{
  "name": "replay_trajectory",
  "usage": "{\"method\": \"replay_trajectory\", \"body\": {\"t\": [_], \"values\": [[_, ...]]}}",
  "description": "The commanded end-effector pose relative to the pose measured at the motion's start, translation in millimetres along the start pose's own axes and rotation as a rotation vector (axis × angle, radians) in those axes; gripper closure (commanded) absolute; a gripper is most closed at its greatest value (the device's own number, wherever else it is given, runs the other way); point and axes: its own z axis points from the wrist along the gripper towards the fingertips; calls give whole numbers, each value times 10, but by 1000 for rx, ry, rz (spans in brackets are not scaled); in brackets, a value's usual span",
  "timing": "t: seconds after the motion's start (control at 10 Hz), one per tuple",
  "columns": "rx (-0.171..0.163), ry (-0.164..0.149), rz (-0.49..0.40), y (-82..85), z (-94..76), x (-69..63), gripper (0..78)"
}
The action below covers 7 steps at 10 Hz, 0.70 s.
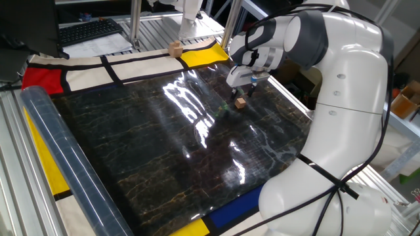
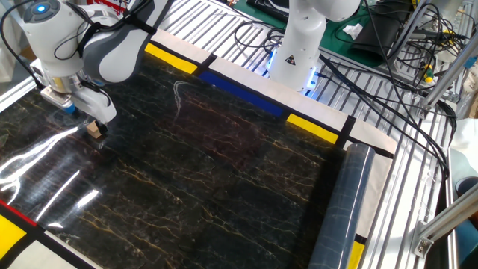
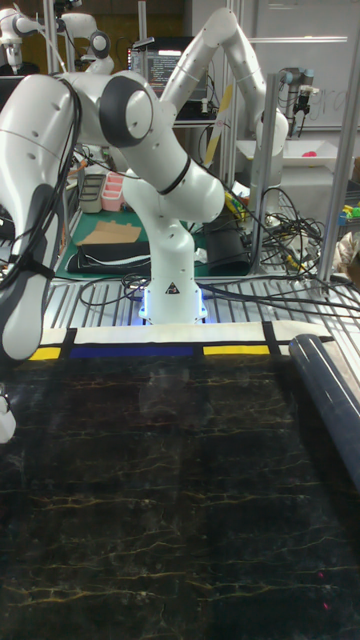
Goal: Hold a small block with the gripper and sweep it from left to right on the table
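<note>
open hand [image 1: 240, 94] above small block [image 1: 241, 102] | block low on tabletop [image 1: 164, 151], 1 o'clock corner | not held

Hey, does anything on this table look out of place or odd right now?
Nothing looks spilled or damaged. The small block sits on the table just under the gripper. The only stray item is a second, paler wooden cube off the black sheet on the cloth border at the far edge. A clear plastic roll lies along one side.
</note>
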Motion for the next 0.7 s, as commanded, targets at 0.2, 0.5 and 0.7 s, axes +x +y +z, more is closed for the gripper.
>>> {"method": "replay_trajectory", "body": {"t": [0.2,0.5,0.7], "values": [[7,7,0,30,39,-11,0],[12,15,-1,39,66,-5,0],[16,18,-3,39,67,-4,0]]}}
